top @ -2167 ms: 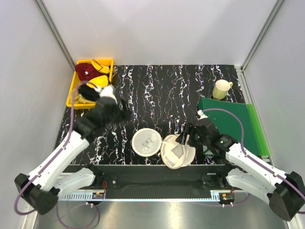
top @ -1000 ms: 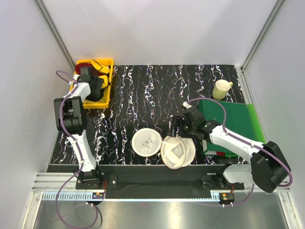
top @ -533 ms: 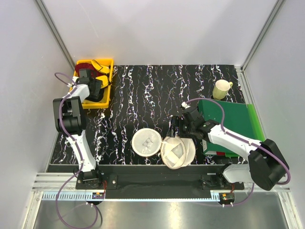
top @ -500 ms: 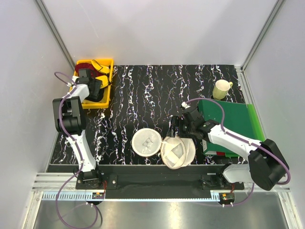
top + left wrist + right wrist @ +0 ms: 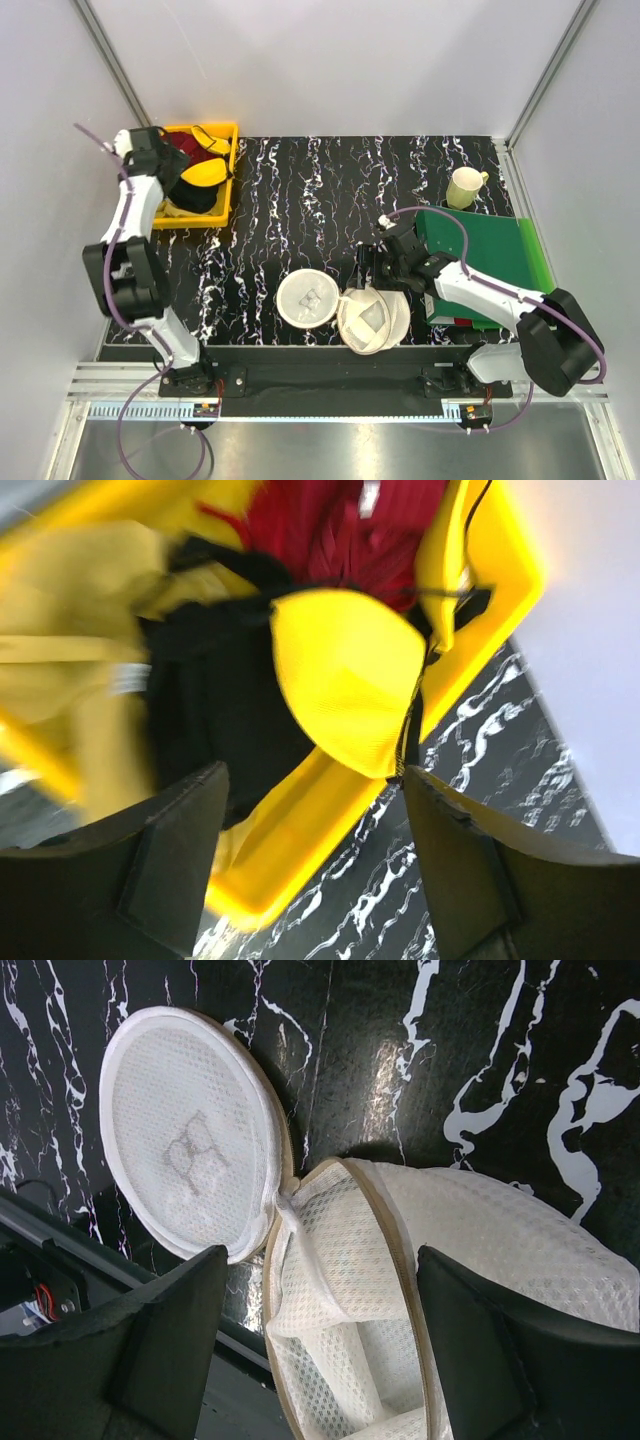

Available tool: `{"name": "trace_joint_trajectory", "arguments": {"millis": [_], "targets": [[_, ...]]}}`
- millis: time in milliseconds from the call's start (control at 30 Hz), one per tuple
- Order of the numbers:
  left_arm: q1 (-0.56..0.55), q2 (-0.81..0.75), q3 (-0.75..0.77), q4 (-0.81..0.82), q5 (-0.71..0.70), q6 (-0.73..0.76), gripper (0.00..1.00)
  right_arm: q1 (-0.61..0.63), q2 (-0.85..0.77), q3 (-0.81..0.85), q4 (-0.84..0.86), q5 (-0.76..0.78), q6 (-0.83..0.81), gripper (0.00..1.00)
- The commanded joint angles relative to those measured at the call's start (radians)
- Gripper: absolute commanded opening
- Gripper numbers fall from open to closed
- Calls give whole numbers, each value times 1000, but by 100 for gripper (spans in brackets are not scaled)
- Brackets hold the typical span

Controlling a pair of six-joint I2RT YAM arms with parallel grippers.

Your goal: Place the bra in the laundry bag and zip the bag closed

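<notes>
Yellow bin: directly below the left gripper; several garments are heaped in it, so the pick must be selective.
Left gripper: fingers spread wide with nothing between them, poised over the heap, apparently lining up a descent.
Another garment: blurred mustard fabric in the bin, off toward the finger at the left of the wrist view, not gripped.
Bright yellow bra: its black-trimmed cup sits squarely between the fingers. Closing here would likely take the right item.
Dark red garment: beyond the fingertips.
Laundry bag: straight beneath the right gripper, unzipped, with its printed half flopped flat beside the open half, ready to receive.
Right gripper: released and holding nothing, over the join of the two halves, probably waiting to steady the rim.
</notes>
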Motion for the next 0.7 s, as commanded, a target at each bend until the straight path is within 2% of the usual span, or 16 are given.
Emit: {"name": "trace_joint_trajectory", "arguments": {"millis": [0, 233, 500, 667], "targets": [[91, -144, -120, -65, -17, -9, 72, 7, 6, 2, 44, -40, -17, 84], [171, -127, -186, -117, 57, -29, 58, 7, -12, 7, 49, -62, -25, 85], [171, -35, -160, -100, 106, -11, 56, 7, -41, -8, 48, -52, -28, 85], [171, -17, -169, -96, 125, -20, 47, 7, -42, -7, 48, -52, -27, 85]]}}
